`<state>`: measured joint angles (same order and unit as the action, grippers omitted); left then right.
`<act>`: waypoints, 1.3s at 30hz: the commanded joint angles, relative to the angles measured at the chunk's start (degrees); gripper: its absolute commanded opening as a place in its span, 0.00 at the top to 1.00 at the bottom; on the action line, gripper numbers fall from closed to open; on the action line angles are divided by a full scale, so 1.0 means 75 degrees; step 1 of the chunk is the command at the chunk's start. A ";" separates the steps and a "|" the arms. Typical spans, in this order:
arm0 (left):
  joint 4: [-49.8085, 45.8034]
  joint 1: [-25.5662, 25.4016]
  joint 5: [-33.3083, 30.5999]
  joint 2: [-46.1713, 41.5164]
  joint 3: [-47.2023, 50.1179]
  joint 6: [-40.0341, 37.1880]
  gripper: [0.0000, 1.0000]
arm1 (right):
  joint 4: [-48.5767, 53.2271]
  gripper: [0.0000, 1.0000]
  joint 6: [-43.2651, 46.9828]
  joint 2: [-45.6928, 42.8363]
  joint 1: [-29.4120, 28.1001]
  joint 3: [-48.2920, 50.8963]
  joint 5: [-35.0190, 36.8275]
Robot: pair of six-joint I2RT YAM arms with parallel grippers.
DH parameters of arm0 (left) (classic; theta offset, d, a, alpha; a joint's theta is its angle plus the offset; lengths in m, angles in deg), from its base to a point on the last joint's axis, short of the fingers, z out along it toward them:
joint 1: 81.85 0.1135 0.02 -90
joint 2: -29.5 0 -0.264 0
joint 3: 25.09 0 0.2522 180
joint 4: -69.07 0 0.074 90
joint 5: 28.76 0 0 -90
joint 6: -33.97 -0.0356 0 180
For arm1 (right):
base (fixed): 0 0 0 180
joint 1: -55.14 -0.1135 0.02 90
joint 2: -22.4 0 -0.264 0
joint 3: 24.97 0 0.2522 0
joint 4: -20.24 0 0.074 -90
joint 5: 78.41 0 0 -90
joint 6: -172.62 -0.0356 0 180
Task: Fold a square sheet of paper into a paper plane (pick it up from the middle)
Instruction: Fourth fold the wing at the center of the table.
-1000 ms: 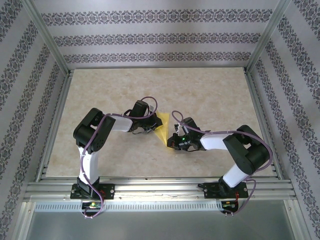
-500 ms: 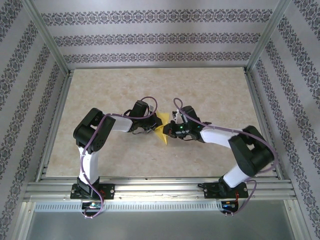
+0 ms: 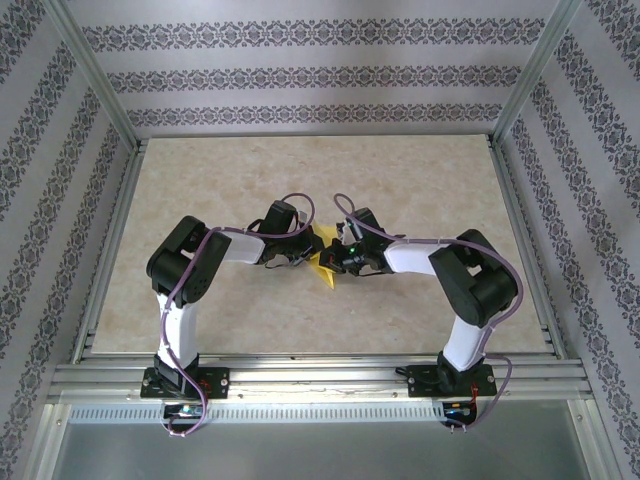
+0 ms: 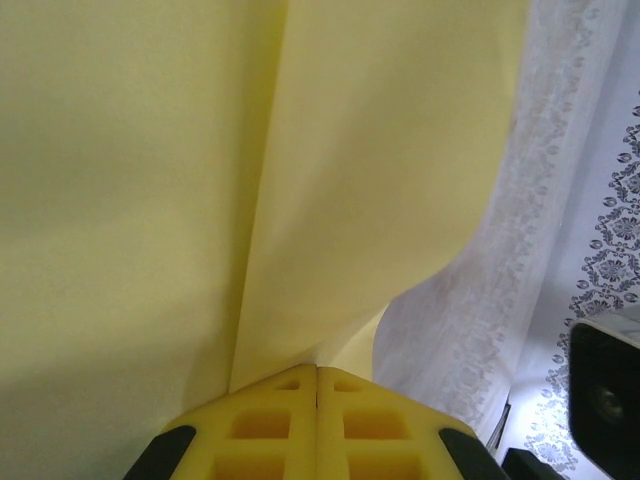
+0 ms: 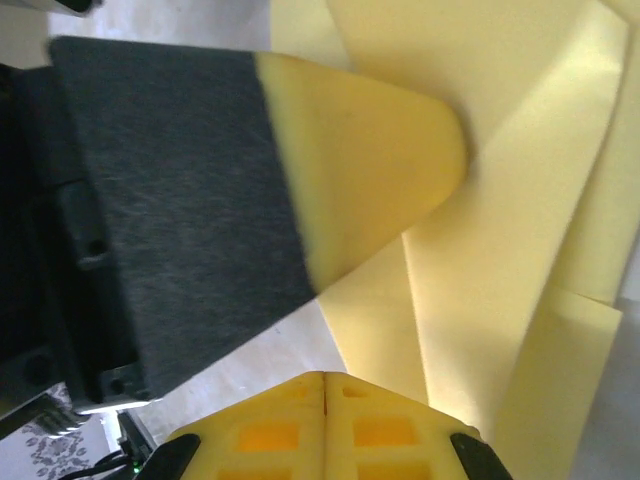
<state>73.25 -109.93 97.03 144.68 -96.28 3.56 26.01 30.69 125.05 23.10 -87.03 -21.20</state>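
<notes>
We see the left jaws pinching the yellow paper [image 4: 130,180], right jaws pressed together beside it; it looks light, floppy, best gripped along creases.

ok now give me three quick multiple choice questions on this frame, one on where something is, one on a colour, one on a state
1. Where is the paper?
A) between the two grippers
B) at the table's far right corner
C) on the near rail

2. What colour is the paper?
A) white
B) blue
C) yellow

3. How do the left gripper jaws stand?
A) wide open
B) shut on the paper
C) half open, clear of the paper

Answers:
1 A: the top view shows it between the left gripper and the right gripper.
2 C: it is yellow in all three views.
3 B: in the left wrist view the fingertips meet with the paper pinched at their tips.
</notes>
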 commanded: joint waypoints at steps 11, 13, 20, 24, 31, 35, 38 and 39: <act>-0.0062 -0.0042 -0.0118 -0.0109 0.0160 -0.0020 0.86 | -0.0071 1.00 0.0286 0.0329 0.0346 0.1108 -0.0275; 0.0259 -0.0048 -0.0032 -0.0280 0.0285 0.0094 0.85 | -0.0104 1.00 0.0412 0.0289 0.0451 0.1282 -0.0387; 0.0207 -0.0208 0.0078 -0.0969 0.0519 -0.0070 0.83 | -0.0145 1.00 0.0941 0.0218 0.0747 0.1482 -0.1150; -0.0220 -0.0453 0.0036 -0.1020 0.0504 -0.0289 0.87 | 0.0028 1.00 0.1223 0.0176 0.0904 0.1415 -0.1343; -0.0731 -0.0593 -0.0020 -0.0578 0.0048 -0.0564 0.91 | 0.0104 1.00 0.1385 0.0235 0.1094 0.1449 -0.1469; -0.0812 -0.0593 -0.0108 -0.0228 -0.0203 -0.0633 0.91 | 0.0185 1.00 0.1495 0.0217 0.1152 0.1449 -0.1550; -0.0616 -0.0593 -0.0164 -0.0083 -0.0323 -0.0551 0.91 | 0.0268 1.00 0.1574 0.0206 0.1165 0.1457 -0.1533; -0.0653 -0.0596 -0.0188 -0.0022 -0.0381 -0.0545 0.91 | 0.0286 1.00 0.1590 0.0209 0.1177 0.1459 -0.1522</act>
<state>69.09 -114.10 96.66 143.06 -97.28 0.74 21.99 40.68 125.51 31.19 -78.24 -35.04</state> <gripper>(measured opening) 0.094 0.049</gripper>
